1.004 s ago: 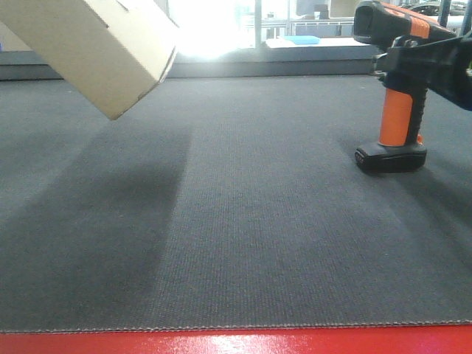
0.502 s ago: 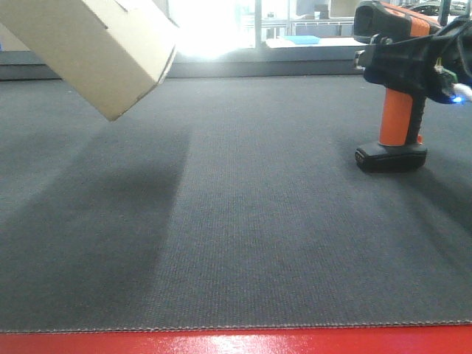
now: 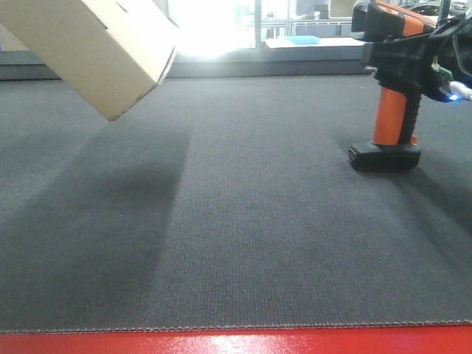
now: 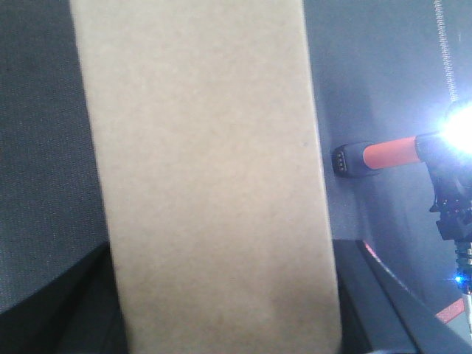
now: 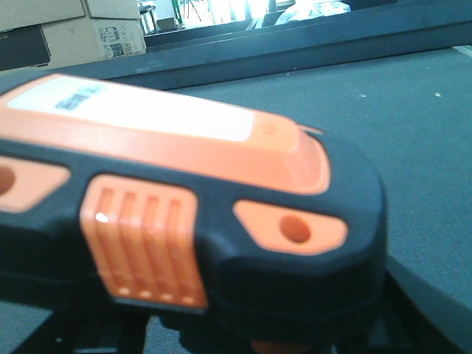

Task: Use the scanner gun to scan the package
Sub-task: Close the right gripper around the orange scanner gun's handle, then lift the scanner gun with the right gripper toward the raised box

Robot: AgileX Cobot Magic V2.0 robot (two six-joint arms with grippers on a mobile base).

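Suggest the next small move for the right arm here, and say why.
Probably lift the scanner gun off the mat and turn its head toward the package. The right tool grips it below the head, its foot is down on the mat, and the package hangs raised opposite.

A dark grey ribbed mat (image 3: 258, 243) covers the work surface from the far raised ledge down to a glossy red edge (image 3: 236, 343) along the bottom of the frame. A broad darker shadow (image 3: 110, 221) lies across its left half. At right, the scanner gun (image 3: 391, 110) stands upright with its flat black foot (image 3: 385, 157) at the mat; whether the foot rests fully cannot be told.
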